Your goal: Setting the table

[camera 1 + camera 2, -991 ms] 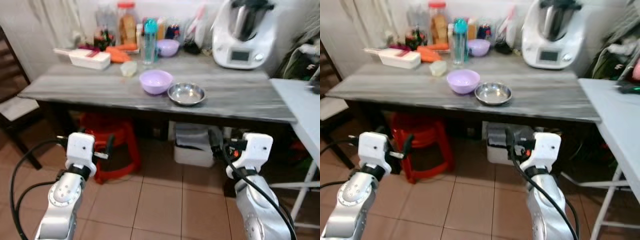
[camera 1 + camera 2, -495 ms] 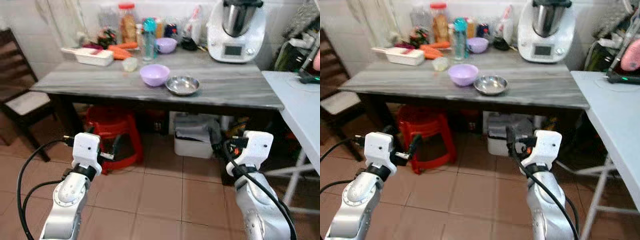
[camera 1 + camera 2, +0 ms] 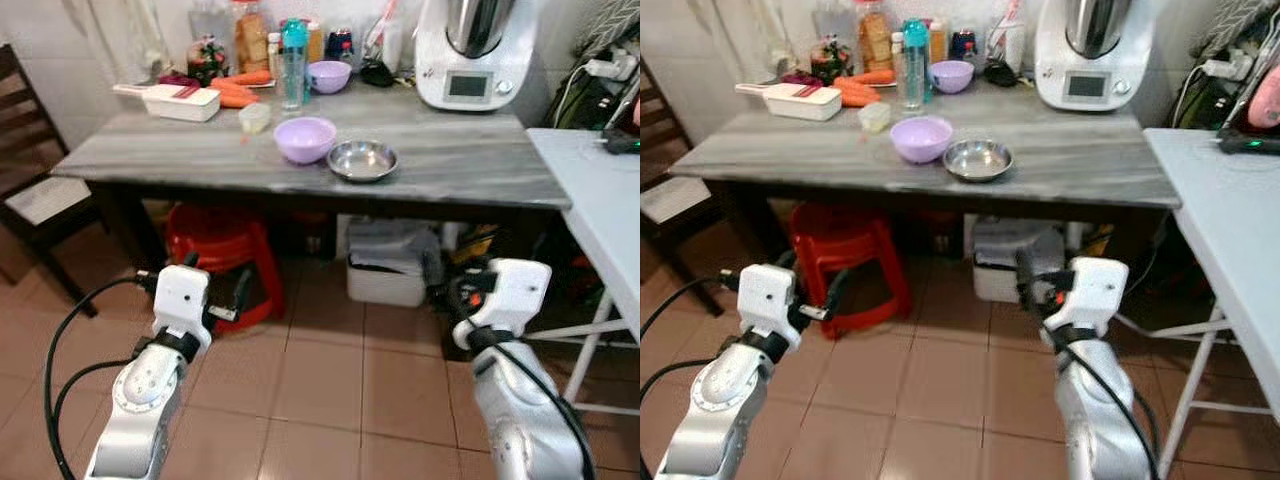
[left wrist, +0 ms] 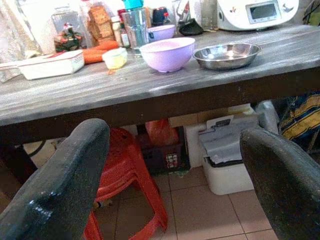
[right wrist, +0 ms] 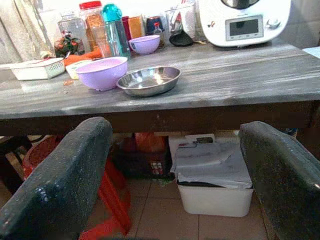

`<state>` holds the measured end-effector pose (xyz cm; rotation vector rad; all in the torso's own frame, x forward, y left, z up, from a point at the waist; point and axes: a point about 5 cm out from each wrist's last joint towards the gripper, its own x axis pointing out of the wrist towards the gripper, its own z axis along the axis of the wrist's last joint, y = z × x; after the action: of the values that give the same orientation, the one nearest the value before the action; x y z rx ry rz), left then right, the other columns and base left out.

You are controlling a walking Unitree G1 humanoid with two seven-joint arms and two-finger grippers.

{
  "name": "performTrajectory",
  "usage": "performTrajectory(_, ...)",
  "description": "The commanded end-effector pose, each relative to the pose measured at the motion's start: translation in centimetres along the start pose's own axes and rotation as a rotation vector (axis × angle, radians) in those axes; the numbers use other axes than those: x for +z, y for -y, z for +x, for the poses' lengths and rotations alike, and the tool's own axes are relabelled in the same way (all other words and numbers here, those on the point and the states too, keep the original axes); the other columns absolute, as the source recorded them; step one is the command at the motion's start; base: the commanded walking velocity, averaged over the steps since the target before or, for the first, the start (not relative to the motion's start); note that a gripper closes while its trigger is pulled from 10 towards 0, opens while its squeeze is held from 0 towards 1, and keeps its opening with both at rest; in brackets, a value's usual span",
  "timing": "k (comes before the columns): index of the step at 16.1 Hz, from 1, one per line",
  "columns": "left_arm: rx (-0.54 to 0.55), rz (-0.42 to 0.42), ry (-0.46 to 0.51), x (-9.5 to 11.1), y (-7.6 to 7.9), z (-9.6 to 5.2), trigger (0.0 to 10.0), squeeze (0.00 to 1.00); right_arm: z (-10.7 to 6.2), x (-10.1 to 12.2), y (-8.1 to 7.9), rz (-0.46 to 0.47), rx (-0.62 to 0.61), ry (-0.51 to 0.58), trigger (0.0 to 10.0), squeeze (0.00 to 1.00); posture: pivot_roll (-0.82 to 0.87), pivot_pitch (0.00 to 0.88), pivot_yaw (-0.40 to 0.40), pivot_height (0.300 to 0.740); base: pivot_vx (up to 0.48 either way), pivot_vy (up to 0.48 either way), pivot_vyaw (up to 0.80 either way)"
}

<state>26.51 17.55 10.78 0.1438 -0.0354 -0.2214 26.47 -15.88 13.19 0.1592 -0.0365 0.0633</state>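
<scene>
A lilac plastic bowl [image 3: 305, 138] and a shallow steel bowl [image 3: 362, 159] sit side by side near the front middle of the grey wooden table [image 3: 160, 160]. A smaller purple bowl [image 3: 328, 76] stands at the back among jars. Both arms are held low in front of the table, a little higher than its top. My left gripper [image 4: 170, 190] is open with nothing between its fingers [image 4: 55, 190], and it faces the table edge. My right gripper [image 5: 170, 185] is open and empty too, pointing level toward the table.
A red plastic stool [image 3: 225, 245] and a white bin [image 3: 385, 280] stand under the table. A dark chair [image 3: 30, 200] is at the left, a white folding table [image 3: 600, 190] at the right. A kitchen machine [image 3: 470, 50], white tray [image 3: 180, 100], carrots [image 3: 240, 90] and teal bottle [image 3: 292, 60] crowd the back.
The whole picture has shifted as the camera moved. Both grippers keep the same low, open pose. Nothing on the table has moved.
</scene>
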Motion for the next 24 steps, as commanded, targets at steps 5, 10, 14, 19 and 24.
performTrajectory(5,-0.029,-0.005,-0.002,0.07,0.27,0.04,10.0,0.00,0.06,-0.23,0.32,-0.004,-0.008,-0.013,10.0,0.00,0.00,0.000,0.018,0.740,0.000,-0.358,-0.09)
performTrajectory(10,-0.035,-0.009,-0.001,0.09,0.33,0.09,10.0,0.00,0.26,-0.30,0.30,0.002,-0.009,-0.018,10.0,0.00,0.00,0.000,0.020,0.740,0.000,-0.357,-0.32)
performTrajectory(14,-0.039,-0.010,-0.001,0.13,0.42,0.14,10.0,0.00,0.22,-0.29,0.31,0.002,-0.011,-0.015,10.0,0.00,0.00,0.000,0.021,0.740,0.000,-0.356,0.00)
performTrajectory(19,-0.049,-0.012,0.001,0.26,0.87,0.21,10.0,0.00,0.23,-0.29,0.19,0.003,-0.006,-0.013,10.0,0.00,0.00,0.000,0.022,0.740,0.000,-0.352,0.00)
performTrajectory(24,-0.052,-0.016,0.000,0.29,1.06,0.26,10.0,0.00,0.47,-0.19,0.05,0.006,-0.004,-0.005,10.0,0.00,0.00,0.000,0.026,0.740,0.000,-0.362,0.00)
